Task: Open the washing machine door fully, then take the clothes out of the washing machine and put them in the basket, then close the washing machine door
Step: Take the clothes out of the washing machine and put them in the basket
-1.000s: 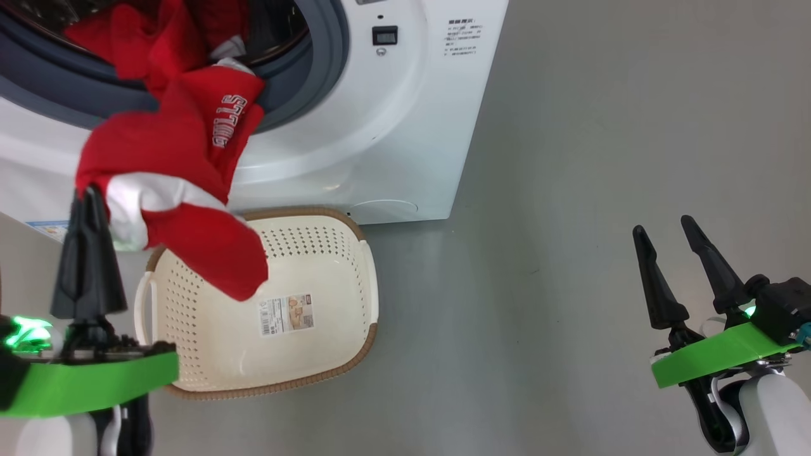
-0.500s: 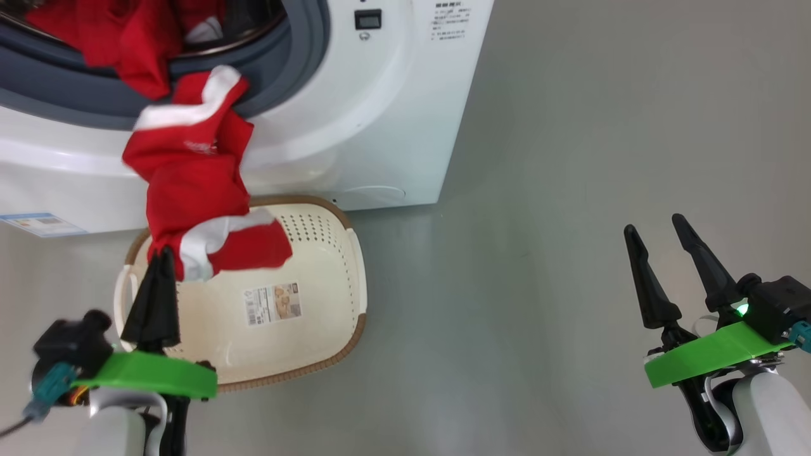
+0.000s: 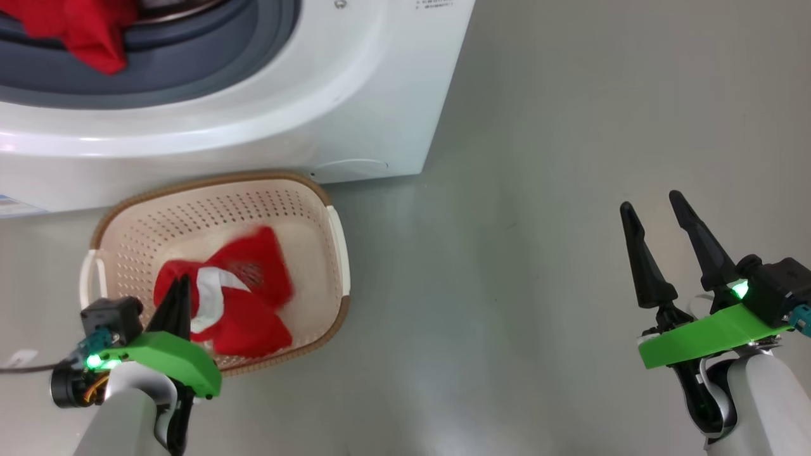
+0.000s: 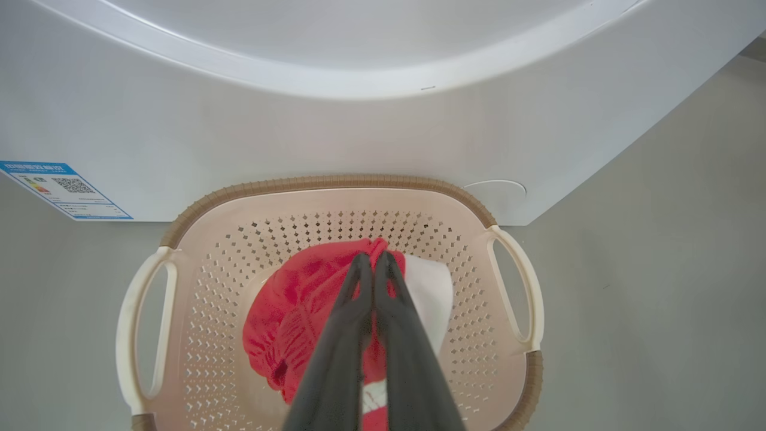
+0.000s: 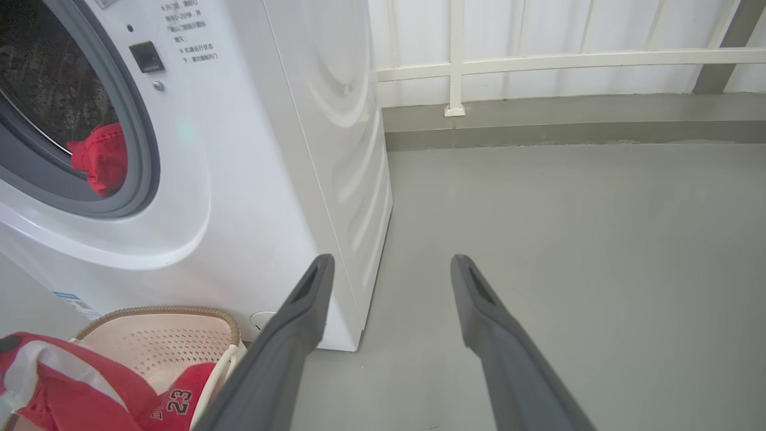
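Note:
A red garment with white trim (image 3: pixel 247 304) lies bunched inside the cream perforated basket (image 3: pixel 209 185), which stands on the floor against the front of the white washing machine (image 3: pixel 355 95). My left gripper (image 3: pixel 180 283) reaches down into the basket and is shut on a fold of that garment (image 4: pixel 299 311), fingertips (image 4: pixel 383 263) pressed together. More red clothes (image 3: pixel 70 35) hang over the grey drum seal (image 3: pixel 209 57); they also appear in the drum (image 5: pixel 102 158). My right gripper (image 3: pixel 649 204) is held open over bare floor, well to the right, holding nothing. The door is out of view.
A blue label sticker (image 4: pixel 63 190) and a round white cap (image 4: pixel 497 190) sit low on the washer's front. Grey floor (image 3: pixel 538 190) stretches to the right of the washer. A white railing and low kerb (image 5: pixel 538 90) run along the back.
The head camera has tilted downward. My left gripper has pulled the red garment away from the drum mouth and lowered it into the basket. The right arm has barely moved.

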